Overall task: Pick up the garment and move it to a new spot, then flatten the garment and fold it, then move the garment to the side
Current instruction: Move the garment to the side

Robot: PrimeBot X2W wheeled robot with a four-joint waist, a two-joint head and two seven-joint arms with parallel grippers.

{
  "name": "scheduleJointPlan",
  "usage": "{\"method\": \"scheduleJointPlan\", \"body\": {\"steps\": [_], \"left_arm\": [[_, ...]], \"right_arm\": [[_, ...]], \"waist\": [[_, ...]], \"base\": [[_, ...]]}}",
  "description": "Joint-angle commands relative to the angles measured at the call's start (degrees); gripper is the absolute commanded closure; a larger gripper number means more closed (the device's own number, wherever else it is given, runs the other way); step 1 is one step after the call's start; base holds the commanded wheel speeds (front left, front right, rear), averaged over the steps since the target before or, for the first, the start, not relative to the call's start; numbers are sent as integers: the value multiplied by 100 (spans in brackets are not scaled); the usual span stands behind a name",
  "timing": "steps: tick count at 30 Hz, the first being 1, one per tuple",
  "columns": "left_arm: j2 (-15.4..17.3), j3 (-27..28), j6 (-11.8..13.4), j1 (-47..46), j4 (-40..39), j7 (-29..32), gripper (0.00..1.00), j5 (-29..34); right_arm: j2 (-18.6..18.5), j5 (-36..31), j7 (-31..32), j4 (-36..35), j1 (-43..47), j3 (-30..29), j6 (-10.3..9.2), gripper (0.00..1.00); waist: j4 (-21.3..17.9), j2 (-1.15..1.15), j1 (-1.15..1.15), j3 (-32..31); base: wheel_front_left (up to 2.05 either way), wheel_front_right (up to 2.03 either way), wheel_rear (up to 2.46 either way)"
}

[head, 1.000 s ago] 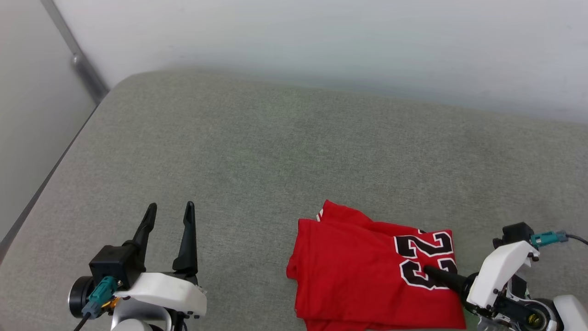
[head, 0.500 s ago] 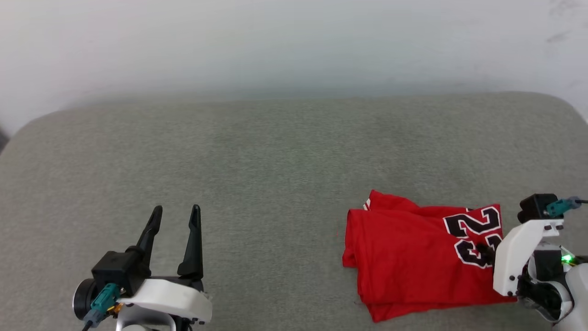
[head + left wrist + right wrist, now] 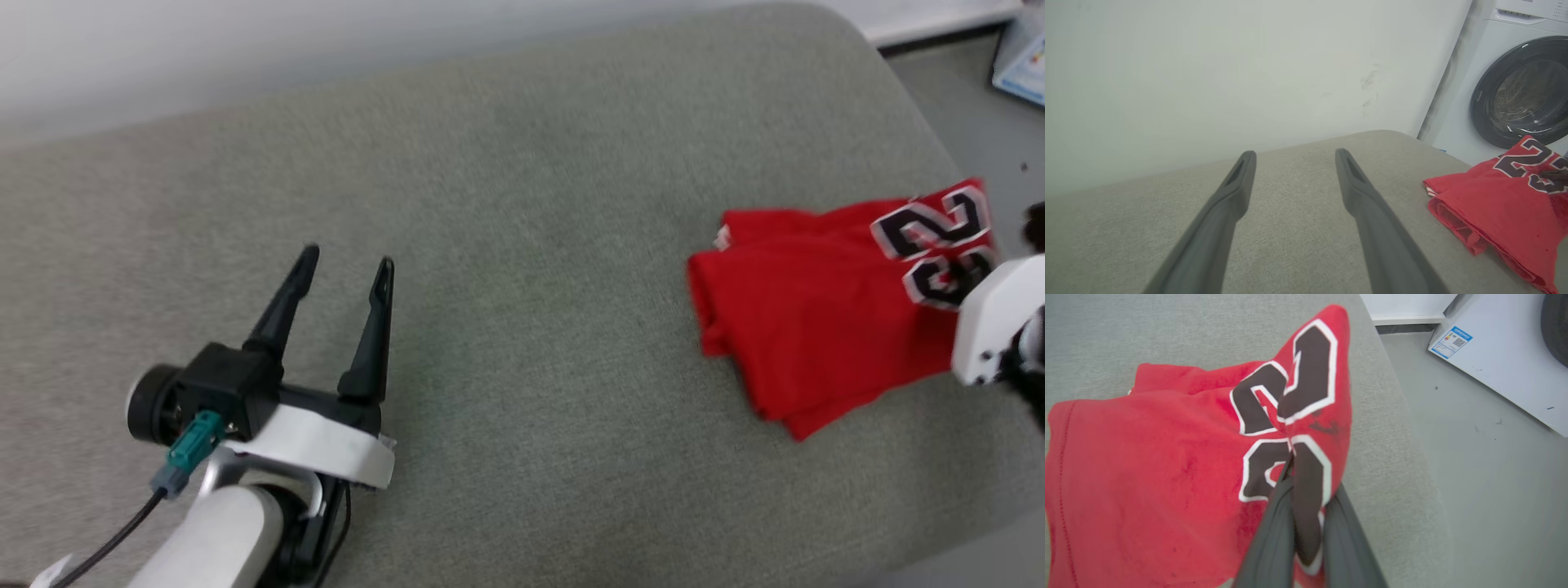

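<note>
The right gripper [image 3: 1301, 484] pinches the folded shirt [image 3: 1147, 457] by its printed number. The left gripper [image 3: 347, 260] hangs spread, with the shirt well to its right.

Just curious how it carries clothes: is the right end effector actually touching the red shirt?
Touching. The right wrist view shows the right end effector shut on a pinched fold of the garment, at its printed numbers.

A grey padded surface [image 3: 522, 204] stands against a white wall [image 3: 1208, 61], beside a white washing machine [image 3: 1521, 92] with a dark round door.
</note>
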Motion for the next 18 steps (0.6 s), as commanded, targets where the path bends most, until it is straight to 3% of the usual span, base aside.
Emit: {"method": "scheduleJointPlan", "body": {"steps": [1, 9, 10, 11, 12, 18], "left_arm": [[50, -2, -28, -151, -43, 27, 0, 56], [215, -133, -166, -905, -313, 420, 0, 361], [223, -148, -183, -967, -326, 445, 0, 381], [225, -162, -198, -1012, -339, 466, 0, 401], [219, -185, -208, -1053, -350, 497, 0, 407], [175, -216, -190, -1148, -370, 511, 0, 408]], "right_arm": [[-80, -51, -84, 75, -192, -92, -4, 100], [-203, -507, -1243, 768, -1028, -975, -4, 100], [-133, -531, -1365, 886, -1088, -1067, -4, 93], [-95, -614, -1505, 993, -1159, -1148, -4, 66], [-88, -700, -1604, 1131, -1210, -1234, -4, 0], [56, -1055, -2213, 1951, -1379, -1961, -4, 0]], "waist": [[-345, 0, 0, 567], [-180, 0, 0, 1469], [-149, 0, 0, 1546], [-119, 0, 0, 1607], [-80, 0, 0, 1665], [85, 0, 0, 1748]], "base": [[0, 0, 0], [0, 0, 0], [0, 0, 0], [0, 0, 0], [0, 0, 0], [0, 0, 0]]}}
